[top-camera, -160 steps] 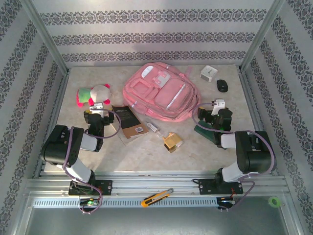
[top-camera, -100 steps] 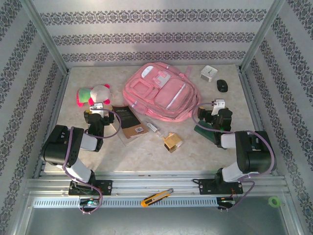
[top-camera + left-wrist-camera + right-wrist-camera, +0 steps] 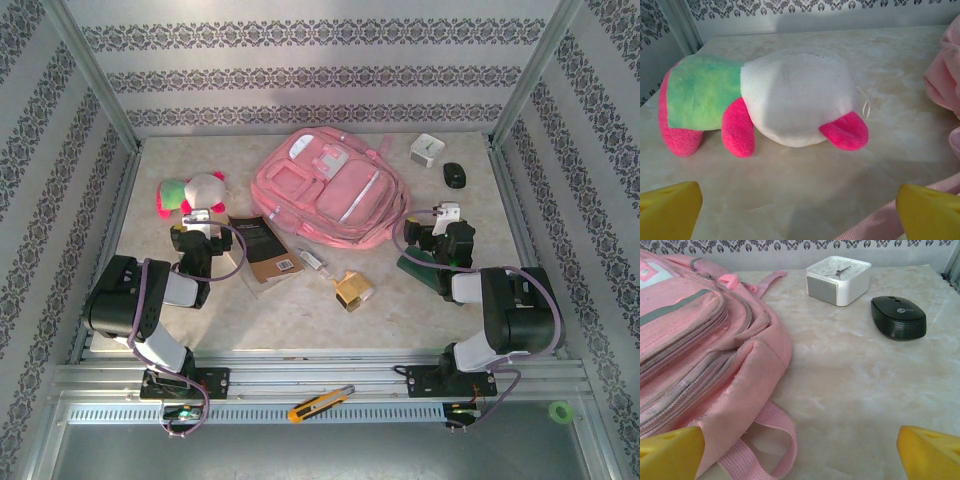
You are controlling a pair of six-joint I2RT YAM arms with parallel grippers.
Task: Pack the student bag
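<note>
We can read nothing: the pale mark on the black mouse (image 3: 898, 317) and the white label on the book (image 3: 262, 248) are too small.

student bag (image 3: 700, 340) cropped in right wrist view, pale item (image 3: 311, 261) near booklet (image 3: 262, 247) too small to identify

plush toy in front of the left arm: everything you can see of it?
The plush toy looks like soft fleece: a rounded white part, a green section beside it, hot-pink stubby limbs. A thin white thread loop hangs at its side. It rests on the marble-look table, far left, touching nothing else.
</note>
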